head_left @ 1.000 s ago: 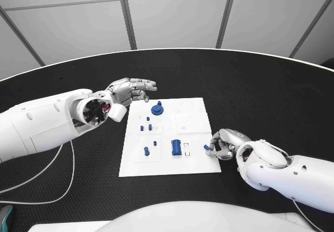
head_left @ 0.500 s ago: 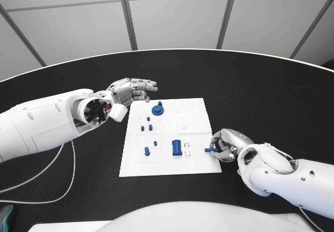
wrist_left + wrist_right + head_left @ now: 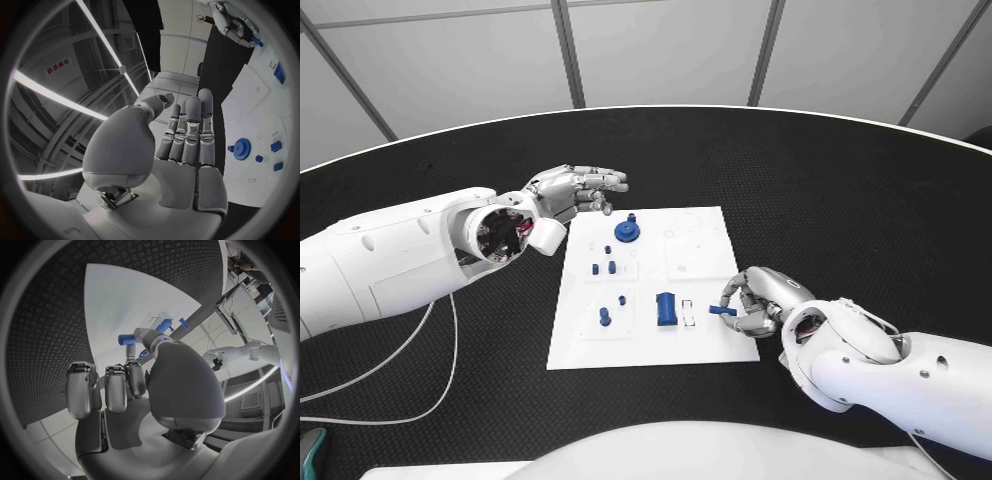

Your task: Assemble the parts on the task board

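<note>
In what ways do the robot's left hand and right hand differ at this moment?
The silver left hand holds nothing, its fingers stretched out together; the silver right hand pinches a small blue part. The left hand hovers beside the far left corner of the white task board; the right hand is at its near right edge. Both are silver hands on white arms.

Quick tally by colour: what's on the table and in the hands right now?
Blue pieces lying on the board: 8
Blue piece pinched by the right hand: 1
White board: 1
Total: 10
</note>
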`<act>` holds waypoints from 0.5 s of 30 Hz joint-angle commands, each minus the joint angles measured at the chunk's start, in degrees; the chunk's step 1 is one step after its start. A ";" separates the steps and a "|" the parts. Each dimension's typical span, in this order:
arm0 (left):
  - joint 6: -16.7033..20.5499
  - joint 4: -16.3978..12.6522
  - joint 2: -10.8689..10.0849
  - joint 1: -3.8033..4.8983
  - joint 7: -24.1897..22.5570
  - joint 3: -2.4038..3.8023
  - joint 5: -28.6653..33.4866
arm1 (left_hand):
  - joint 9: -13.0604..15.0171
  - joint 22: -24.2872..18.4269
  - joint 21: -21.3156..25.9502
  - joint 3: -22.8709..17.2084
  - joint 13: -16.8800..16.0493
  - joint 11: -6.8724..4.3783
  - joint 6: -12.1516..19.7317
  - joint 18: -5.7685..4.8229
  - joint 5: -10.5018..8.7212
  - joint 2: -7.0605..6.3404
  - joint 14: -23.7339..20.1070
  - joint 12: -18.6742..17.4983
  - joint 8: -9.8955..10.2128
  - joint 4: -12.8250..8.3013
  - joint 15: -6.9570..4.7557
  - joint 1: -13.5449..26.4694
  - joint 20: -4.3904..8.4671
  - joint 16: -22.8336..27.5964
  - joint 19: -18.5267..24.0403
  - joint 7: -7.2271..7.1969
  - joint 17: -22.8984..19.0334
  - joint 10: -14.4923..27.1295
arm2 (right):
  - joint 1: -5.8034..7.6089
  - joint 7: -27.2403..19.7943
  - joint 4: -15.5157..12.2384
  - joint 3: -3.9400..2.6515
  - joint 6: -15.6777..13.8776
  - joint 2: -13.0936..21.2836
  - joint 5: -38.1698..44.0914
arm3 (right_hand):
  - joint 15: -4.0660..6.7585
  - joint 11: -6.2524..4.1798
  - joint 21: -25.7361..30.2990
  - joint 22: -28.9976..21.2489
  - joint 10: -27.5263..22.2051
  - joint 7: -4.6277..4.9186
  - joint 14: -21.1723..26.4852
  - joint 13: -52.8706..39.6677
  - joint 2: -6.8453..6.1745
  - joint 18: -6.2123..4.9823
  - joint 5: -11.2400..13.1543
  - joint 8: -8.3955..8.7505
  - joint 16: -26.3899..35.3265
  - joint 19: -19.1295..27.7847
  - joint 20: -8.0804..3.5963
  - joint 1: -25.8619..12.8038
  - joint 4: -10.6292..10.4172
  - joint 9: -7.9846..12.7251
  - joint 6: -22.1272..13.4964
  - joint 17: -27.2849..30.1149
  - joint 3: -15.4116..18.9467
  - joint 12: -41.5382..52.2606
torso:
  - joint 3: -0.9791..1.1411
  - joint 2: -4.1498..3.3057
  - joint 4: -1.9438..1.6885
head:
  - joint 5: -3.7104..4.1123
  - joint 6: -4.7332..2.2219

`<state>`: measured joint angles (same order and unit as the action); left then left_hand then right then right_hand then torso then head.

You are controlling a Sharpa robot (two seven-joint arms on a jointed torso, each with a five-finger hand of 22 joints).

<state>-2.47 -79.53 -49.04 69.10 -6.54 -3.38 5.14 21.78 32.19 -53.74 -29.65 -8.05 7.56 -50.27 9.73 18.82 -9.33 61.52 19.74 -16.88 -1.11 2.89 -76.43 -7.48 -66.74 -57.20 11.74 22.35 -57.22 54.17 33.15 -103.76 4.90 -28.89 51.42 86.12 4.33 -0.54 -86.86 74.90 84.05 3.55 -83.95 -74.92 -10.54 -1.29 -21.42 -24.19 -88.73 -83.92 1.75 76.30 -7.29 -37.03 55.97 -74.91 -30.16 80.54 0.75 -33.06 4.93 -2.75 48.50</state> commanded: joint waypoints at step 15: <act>-0.02 0.05 0.29 0.00 0.08 0.00 0.00 | -0.09 -0.08 0.08 -0.02 0.07 0.03 0.46 0.89 0.22 0.64 -0.42 0.42 -0.10 0.52 0.02 -0.08 -0.32 -0.11 0.22 -0.01 -0.07 0.55 | 0.19 -1.10 5.78 -0.22 0.11 -7.06 -1.75 | 0.48 -0.58 -0.13 14.26 1.59 -0.37 -5.52 -9.04 -0.19 0.68 -0.29 -1.74 -0.13 -5.46 -0.55 -3.02 -0.79 -1.85 -0.03 -12.53 -0.64 0.09 | 0.12 -0.23 -0.18 | -0.10 -0.25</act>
<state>-2.49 -79.47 -48.76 69.10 -6.46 -3.38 5.14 21.78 32.20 -53.74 -29.66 -8.06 7.56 -50.27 9.72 18.82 -9.33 61.52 19.97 -16.88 -0.78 2.89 -76.43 -7.48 -66.74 -57.20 11.74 22.35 -57.22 54.36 32.09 -98.29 4.68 -28.86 44.70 84.62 4.32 -0.74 -86.86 74.90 83.84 3.58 -83.95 -74.91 -10.73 -1.29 -21.53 -24.87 -88.73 -84.15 1.53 73.86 -7.76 -37.03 55.74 -74.91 -30.64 80.54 0.85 -33.26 4.77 -2.81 48.24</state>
